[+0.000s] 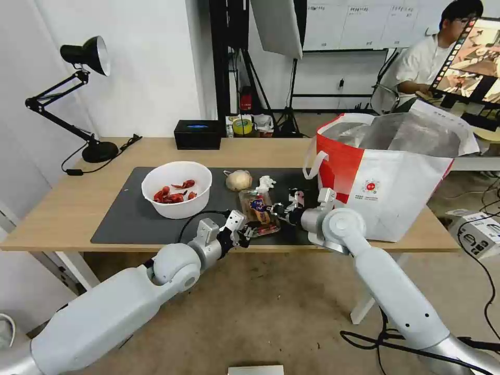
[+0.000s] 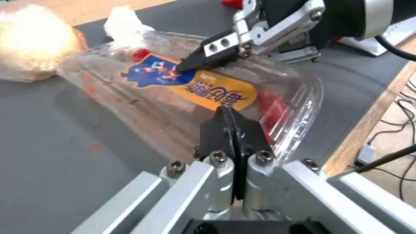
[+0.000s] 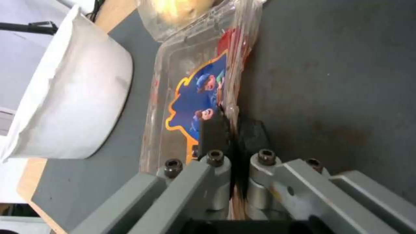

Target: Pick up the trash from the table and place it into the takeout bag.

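Head view: left tool point(image 1: 249, 233) and right tool point(image 1: 274, 211) each pinch an edge of the clear tray point(image 1: 259, 210), lying between them on the tabletop point(image 1: 62, 208) mat point(image 1: 125, 213).

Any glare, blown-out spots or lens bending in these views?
Left wrist view: the tan lump is blown out to near white, and the clear tray carries soft glare. Head view: no clear lens bending along the table edge.
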